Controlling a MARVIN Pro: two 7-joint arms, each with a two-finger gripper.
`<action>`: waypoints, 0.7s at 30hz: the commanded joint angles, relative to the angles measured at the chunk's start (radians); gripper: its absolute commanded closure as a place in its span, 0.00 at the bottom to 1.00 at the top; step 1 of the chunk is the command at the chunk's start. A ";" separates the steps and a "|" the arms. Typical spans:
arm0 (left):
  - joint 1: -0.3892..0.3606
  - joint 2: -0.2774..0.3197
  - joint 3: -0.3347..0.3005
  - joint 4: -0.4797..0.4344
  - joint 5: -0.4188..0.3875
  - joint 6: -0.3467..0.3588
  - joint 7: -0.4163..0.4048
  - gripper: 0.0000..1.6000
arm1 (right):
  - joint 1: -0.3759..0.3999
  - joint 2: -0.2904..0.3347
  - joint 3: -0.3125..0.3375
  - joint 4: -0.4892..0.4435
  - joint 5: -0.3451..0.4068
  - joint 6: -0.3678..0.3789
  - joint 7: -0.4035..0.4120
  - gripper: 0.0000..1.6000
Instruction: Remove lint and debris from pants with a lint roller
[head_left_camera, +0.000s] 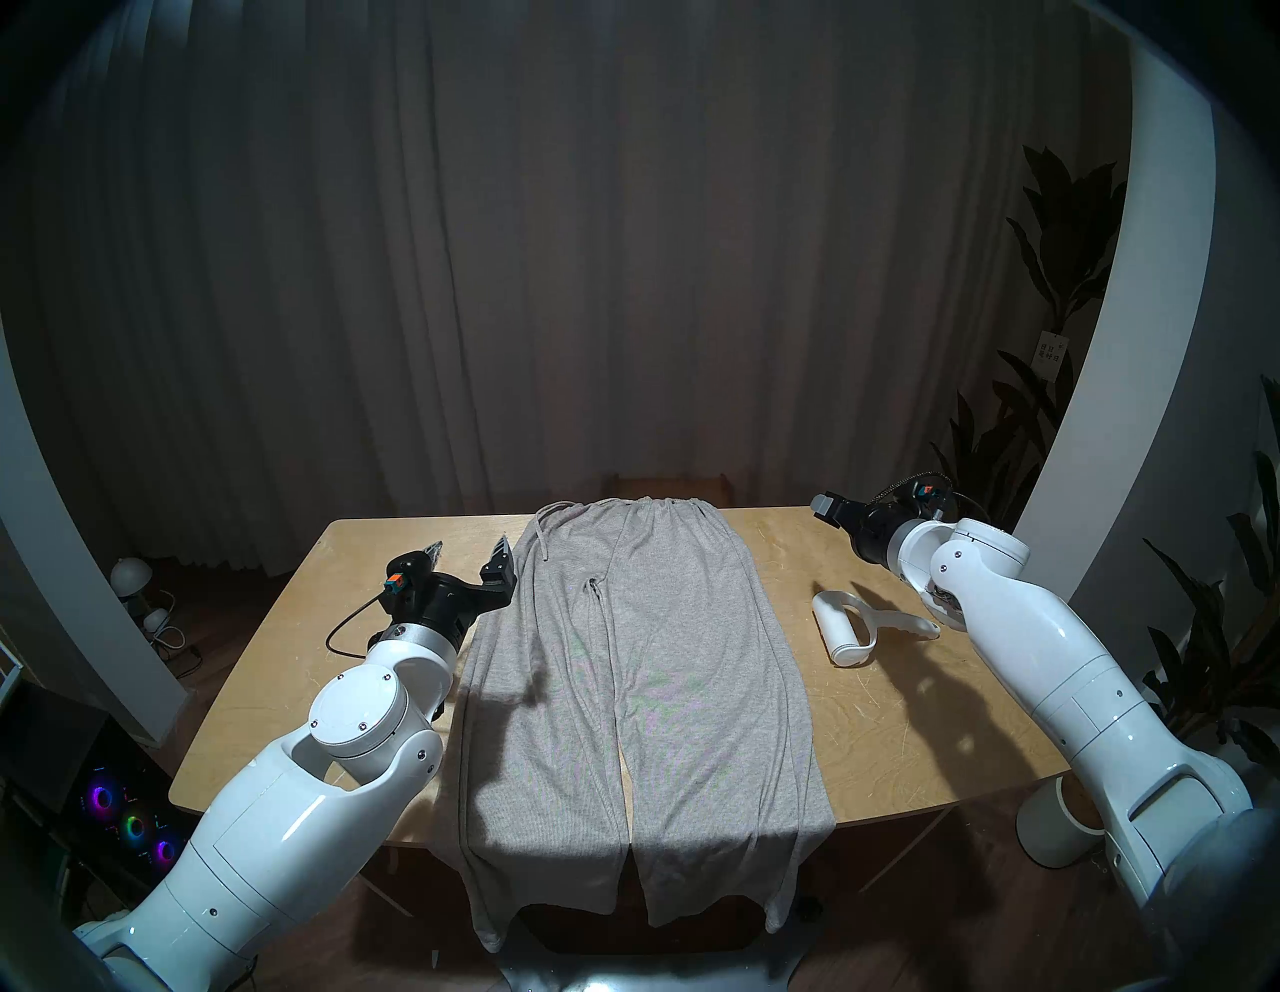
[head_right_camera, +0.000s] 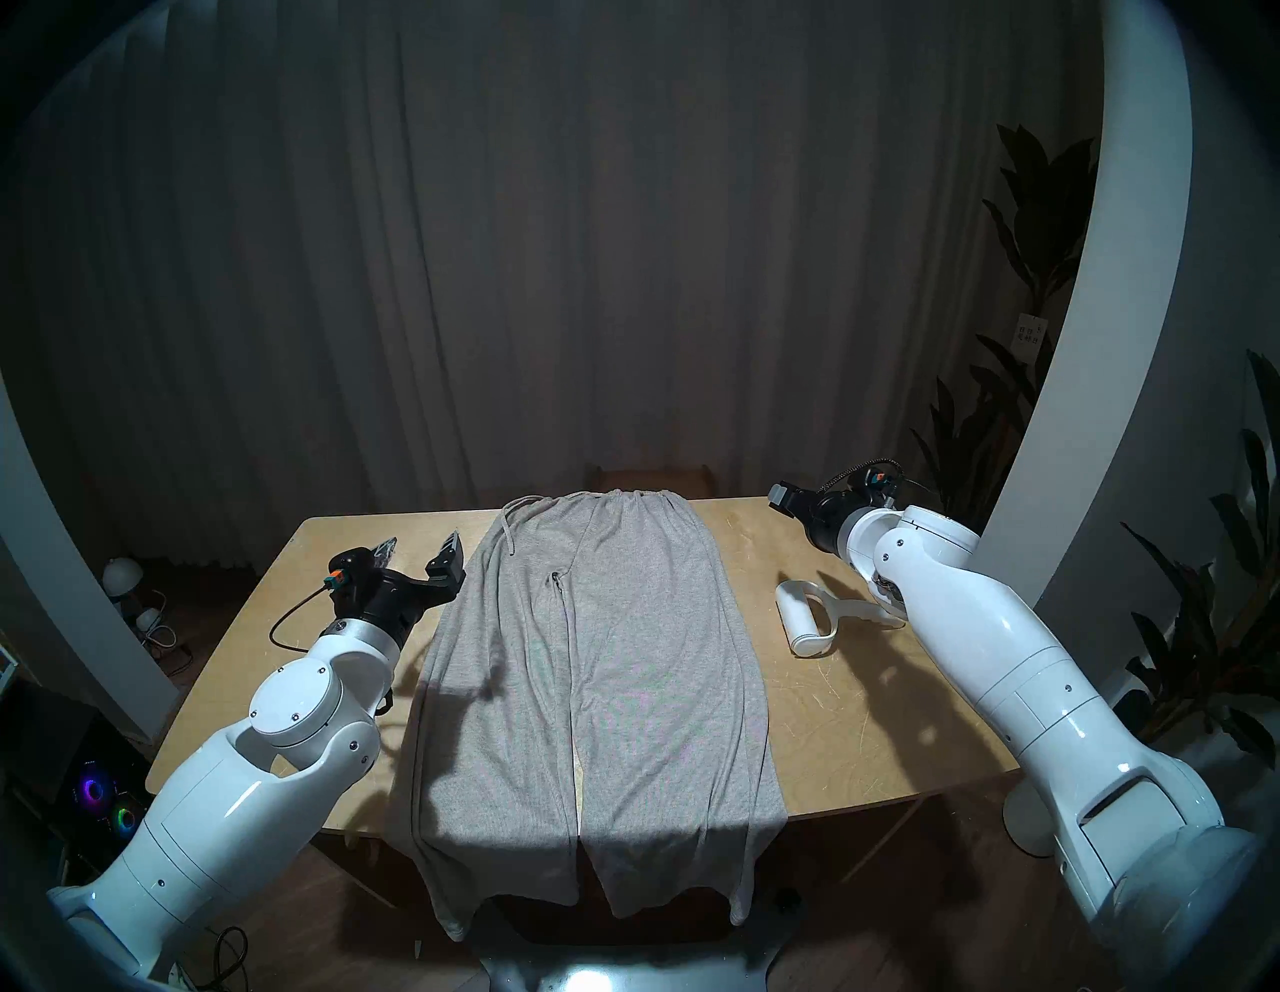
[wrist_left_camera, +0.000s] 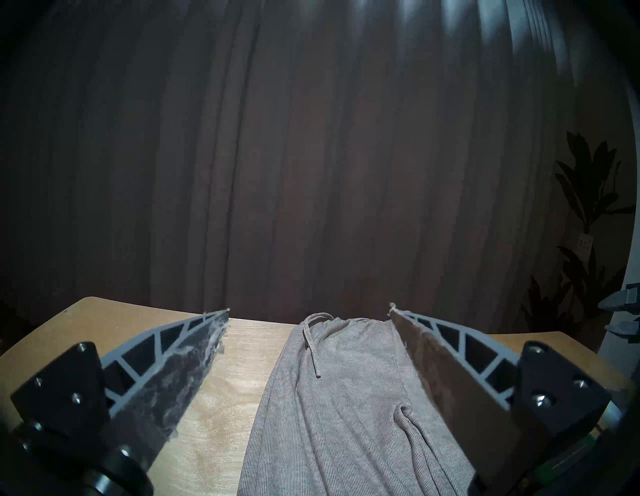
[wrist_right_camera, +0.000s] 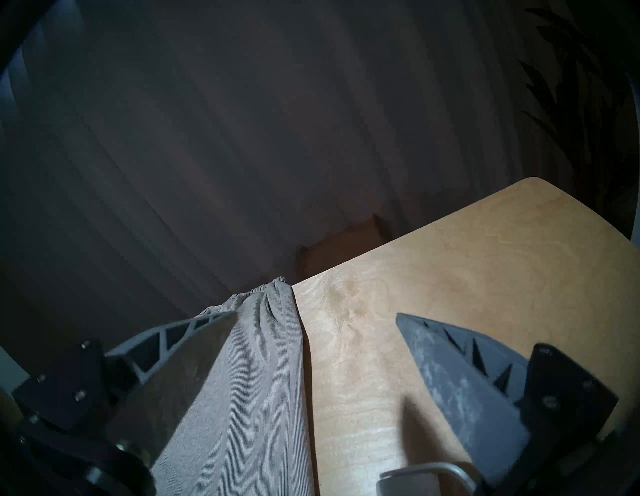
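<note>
Between your left gripper's (wrist_left_camera: 308, 308) spread jaws lies bare table (wrist_left_camera: 221, 398) on one side and the pants (wrist_left_camera: 332, 398) on the other; nothing is held.

- Pants: light grey ribbed knit, laid flat down the middle of the table, gathered waist at the far edge, both legs hanging over the near edge. A drawstring cord (wrist_left_camera: 311, 346) trails from the waistband, ahead of your left jaws and nearer the right-hand finger. That finger overlaps the fabric's edge in the wrist view; it is above the cloth, not touching it.
- Left gripper, head view (head_left_camera: 471, 551): raised off the table just beside the pants' side edge, pointing toward the far side.
- Right gripper (wrist_right_camera: 317, 313): jaws wide apart, empty. Between them you see the waist corner of the pants (wrist_right_camera: 256, 346) toward the left-hand finger and bare table (wrist_right_camera: 450, 277) toward the right-hand one.
- Lint roller (head_left_camera: 848, 634): all white, lying on the table well apart from the pants, behind and below your right jaws, roll end toward the pants, curved handle pointing toward the right arm. A pale sliver of it shows at the bottom edge of the right wrist view (wrist_right_camera: 415, 479), short of the fingertips.
- Lint and debris: you cannot make out any scraps on the fabric.
</note>
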 joint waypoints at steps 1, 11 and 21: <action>-0.031 -0.004 -0.006 -0.010 0.007 -0.002 0.003 0.00 | 0.062 0.031 -0.098 -0.011 -0.190 -0.075 0.093 0.00; -0.087 -0.012 -0.021 0.020 0.019 -0.007 0.025 0.00 | 0.071 0.060 -0.160 0.059 -0.424 -0.221 0.196 0.00; -0.116 -0.034 -0.013 0.057 0.024 -0.004 0.037 0.00 | 0.007 0.029 -0.066 0.045 -0.454 -0.385 0.240 0.00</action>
